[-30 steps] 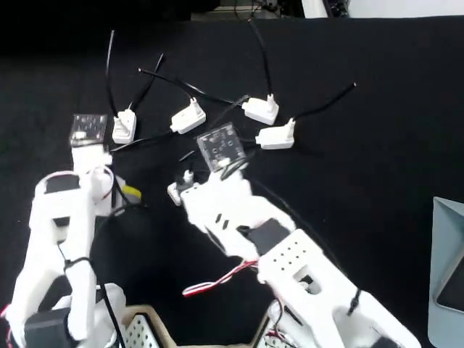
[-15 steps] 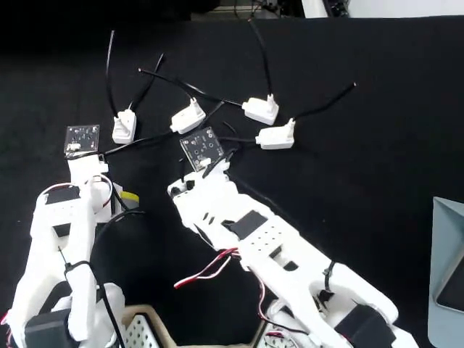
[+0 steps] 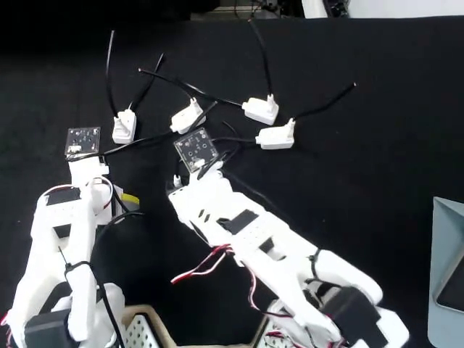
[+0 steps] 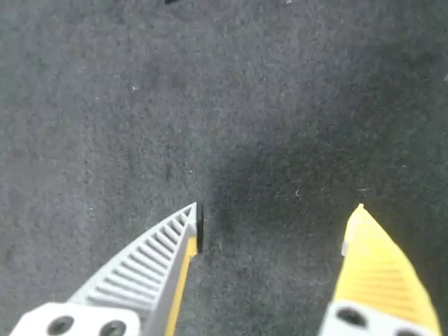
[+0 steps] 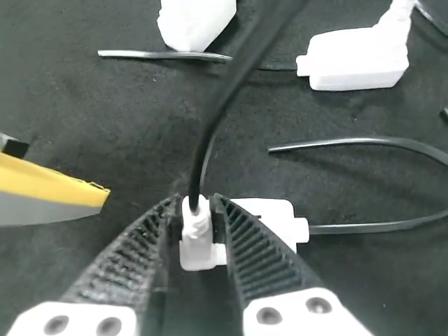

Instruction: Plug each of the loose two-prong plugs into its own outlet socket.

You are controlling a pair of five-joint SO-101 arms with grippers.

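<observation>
item 1, right gripper (image 5: 193,199): black ribbed fingers (image 5: 143,255) pinch a small white plug (image 5: 194,245). its black cord (image 5: 231,91) runs away from the pinch toward the far plugs. the gripper sits low over the black mat (image 3: 377,181), near the middle of the table. a white block (image 5: 269,215) with its own cord lies touching the held plug; cannot tell whether the two are joined.

item 2, left gripper (image 4: 276,217): grey finger (image 4: 150,255) and yellow finger (image 4: 374,262) spread wide, with bare mat between them. it is at the near left, just left of the right gripper.

item 3, four white sockets, each with a plug in it, lying flat across the far middle of the mat, listed left to right: socket a (image 3: 125,126), socket b (image 3: 187,114), socket c (image 3: 261,110), socket d (image 3: 276,135). each trails a black cord. none touches another, and neither gripper touches any of them.

item 4, grey tray (image 3: 446,268): at the right edge, well apart from the arms and plugs.
</observation>
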